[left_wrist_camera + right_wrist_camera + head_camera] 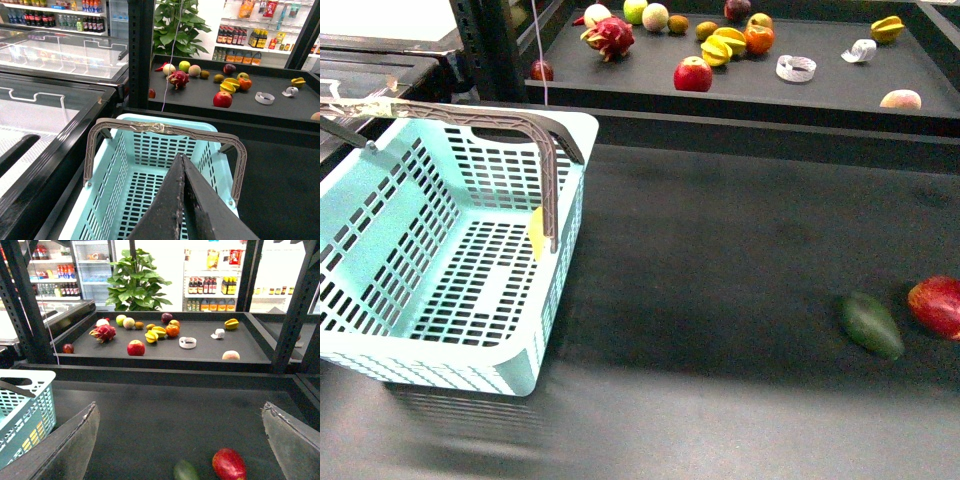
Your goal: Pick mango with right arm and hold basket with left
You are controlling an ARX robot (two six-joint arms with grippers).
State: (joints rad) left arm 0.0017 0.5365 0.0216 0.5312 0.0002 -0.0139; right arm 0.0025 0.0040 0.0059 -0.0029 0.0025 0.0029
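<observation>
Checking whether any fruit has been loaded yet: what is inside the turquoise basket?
The basket holds the yellow mango, against its right wall. The left gripper, fingers together, hangs above its interior and hides part of the floor in the left wrist view. The near wall hides a little in front.

My front camera looks down and forward over the dark surface [720, 300], with the basket [380, 360] close at my left. The left wrist camera sits just above that basket [150, 170], facing forward past its own gripper [182, 165]. The right wrist camera rides low over the surface [165, 425], facing forward. All three share the rear fruit tray [820, 90] [270, 107] [200, 352] and the basket [22, 410].
</observation>
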